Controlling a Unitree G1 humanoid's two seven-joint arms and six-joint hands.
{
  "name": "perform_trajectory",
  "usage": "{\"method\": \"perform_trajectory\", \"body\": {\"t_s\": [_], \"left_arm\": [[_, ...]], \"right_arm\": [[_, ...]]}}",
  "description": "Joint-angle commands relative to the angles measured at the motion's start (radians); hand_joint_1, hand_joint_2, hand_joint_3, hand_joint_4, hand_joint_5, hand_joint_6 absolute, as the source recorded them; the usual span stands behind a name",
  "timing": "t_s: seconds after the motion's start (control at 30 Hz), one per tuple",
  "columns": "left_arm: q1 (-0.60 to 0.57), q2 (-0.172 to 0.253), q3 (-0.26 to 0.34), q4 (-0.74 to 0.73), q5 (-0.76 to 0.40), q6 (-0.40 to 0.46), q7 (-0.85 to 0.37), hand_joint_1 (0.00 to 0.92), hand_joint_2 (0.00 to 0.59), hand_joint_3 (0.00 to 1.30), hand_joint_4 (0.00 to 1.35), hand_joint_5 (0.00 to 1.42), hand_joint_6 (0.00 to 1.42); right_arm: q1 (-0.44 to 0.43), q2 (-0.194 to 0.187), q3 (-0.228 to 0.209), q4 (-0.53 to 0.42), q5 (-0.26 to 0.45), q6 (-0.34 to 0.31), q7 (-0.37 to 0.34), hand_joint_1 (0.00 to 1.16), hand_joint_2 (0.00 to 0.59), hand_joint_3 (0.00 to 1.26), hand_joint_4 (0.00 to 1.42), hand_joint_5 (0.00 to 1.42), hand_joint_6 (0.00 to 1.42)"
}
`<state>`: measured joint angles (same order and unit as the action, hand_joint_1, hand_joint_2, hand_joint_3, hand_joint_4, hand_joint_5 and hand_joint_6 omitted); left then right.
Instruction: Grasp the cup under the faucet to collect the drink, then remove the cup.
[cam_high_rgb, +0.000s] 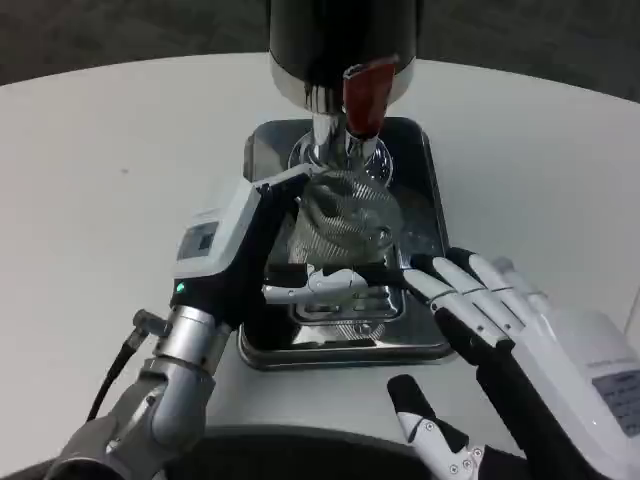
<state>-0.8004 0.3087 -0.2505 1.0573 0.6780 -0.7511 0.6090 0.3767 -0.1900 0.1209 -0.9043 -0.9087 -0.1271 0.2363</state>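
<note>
So, cup's parked under the tap

Left hand (262, 262) grips the ribbed clear cup (345, 222) above the steel drip tray (420, 340), right below the red-handled faucet (362, 98); can't tell what's inside it; right hand (500, 320) hovers beside the tray, fingers spread, holding nothing.

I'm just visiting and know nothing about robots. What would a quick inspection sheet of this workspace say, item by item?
Surface: white table, round-edged, bare apart from the machine.
Job's things: ribbed clear cup held over the metal drip tray, below the faucet of the drink dispenser, which has a red tap handle. Whether drink is flowing is too hard to tell.
Clutter: nothing seen.
Hands: left hand grips the cup, its fingers wrapped across the front; right hand open, fingers spread by the tray's right front corner, holding nothing.
Cables: a black cable at the left wrist.
Surroundings: dark floor beyond the table.
</note>
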Motion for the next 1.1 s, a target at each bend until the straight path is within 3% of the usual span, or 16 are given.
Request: {"method": "perform_trajectory", "body": {"t_s": [0.03,0.23,0.47,0.67,1.1], "left_arm": [[-0.024,-0.005,-0.035,0.058,0.008,0.017,0.036,0.553,0.104,0.94,1.07,1.23,1.37],[-0.023,0.008,-0.068,0.100,0.004,0.026,0.054,0.561,0.100,0.95,1.07,1.22,1.37],[-0.020,0.024,-0.104,0.101,0.007,0.049,0.041,0.554,0.085,0.87,0.89,1.03,1.05],[-0.018,0.036,-0.117,0.096,0.003,0.057,0.041,0.515,0.072,0.76,0.76,0.95,0.92],[0.000,0.056,-0.128,0.076,-0.020,0.048,0.042,0.434,0.035,0.74,0.73,0.91,0.84]], "right_arm": [[0.001,-0.001,-0.009,-0.001,0.012,-0.006,-0.007,0.33,0.500,0.17,0.09,0.05,0.05],[-0.004,0.001,-0.017,0.005,0.016,0.000,-0.005,0.33,0.500,0.17,0.10,0.06,0.05],[-0.014,0.002,-0.009,0.021,0.013,-0.004,-0.008,0.34,0.497,0.17,0.10,0.06,0.05],[-0.018,0.005,-0.001,0.024,0.011,-0.002,-0.006,0.34,0.497,0.18,0.10,0.07,0.05],[-0.023,0.018,0.011,0.024,0.006,0.002,-0.003,0.35,0.497,0.19,0.11,0.09,0.05]]}}
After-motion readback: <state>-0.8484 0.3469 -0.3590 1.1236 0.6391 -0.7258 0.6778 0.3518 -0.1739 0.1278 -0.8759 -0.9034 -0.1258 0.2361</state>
